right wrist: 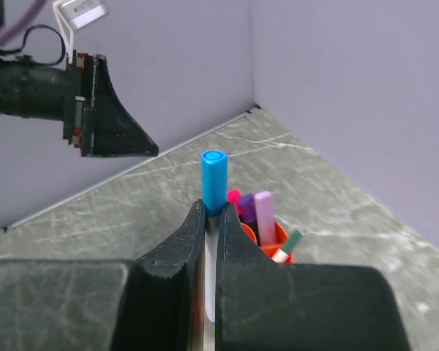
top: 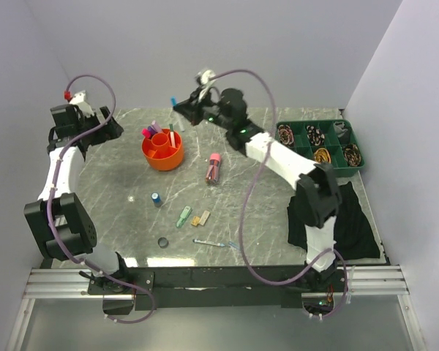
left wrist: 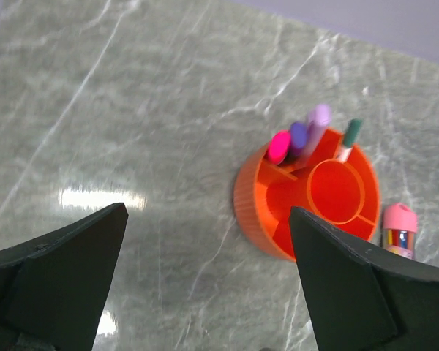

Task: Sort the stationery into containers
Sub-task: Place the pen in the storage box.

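The right gripper (right wrist: 212,219) has its jaws clamped on a blue-capped white pen (right wrist: 214,179), held in the air near the far edge of the worktop (top: 117,190), just beyond the orange pot (top: 162,149). The left gripper (left wrist: 208,212) hangs to the pot's left, jaws wide apart with nothing between them. The likely hazard is the drop itself: pink- and purple-capped markers (left wrist: 318,121) crowd the pot's far sections. A pen coming down at a slant could catch a cap or the rim, tip what looks a light pot, or skid off onto the worktop. The back wall (top: 205,44) stands close behind the right wrist, leaving the room to pull back toward the right and near side, and the two arms look near enough to clash over the pot. Open room lies toward the near side, where the pink tube (top: 214,168) and smaller pieces lie well apart.
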